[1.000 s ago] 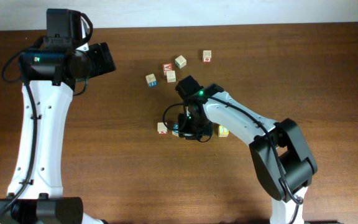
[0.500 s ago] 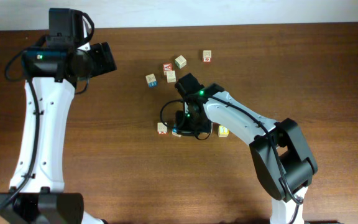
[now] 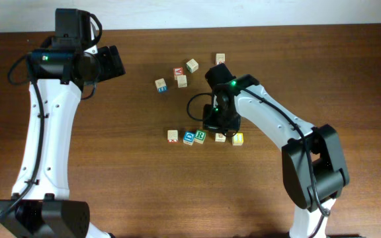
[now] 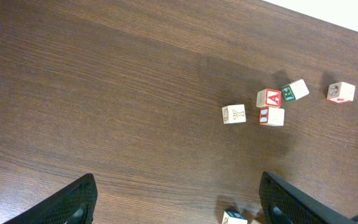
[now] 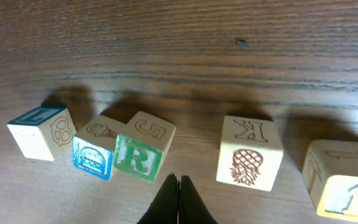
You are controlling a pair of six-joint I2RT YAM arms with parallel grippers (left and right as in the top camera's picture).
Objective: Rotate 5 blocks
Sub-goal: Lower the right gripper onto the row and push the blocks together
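- Wooden letter cubes, five of them, lie in a loose row near the middle of the dark-brown desk (image 3: pixel 349 79).
- From the left in the overhead view:
  - a beige cube (image 3: pixel 172 135) with orange-brown marks
  - a blue-lettered cube (image 3: pixel 188 137)
  - the green R cube (image 3: pixel 200 135)
  - a second beige cube (image 3: pixel 220 137), which shows a K and a pineapple to the right wrist camera
  - the yellow-faced cube (image 3: pixel 237 139)
- The blue-lettered cube and the green R cube touch, both skewed from the row.
- The right claw (image 5: pixel 179 190) is pressed together and grips nothing, its tips just beside the green R cube.
- The left claw (image 4: pixel 176 193) is spread wide and empty, well apart from the row.
- A red-faced cube (image 3: pixel 178 71) and other cubes (image 3: pixel 192 65) lie scattered behind the row.
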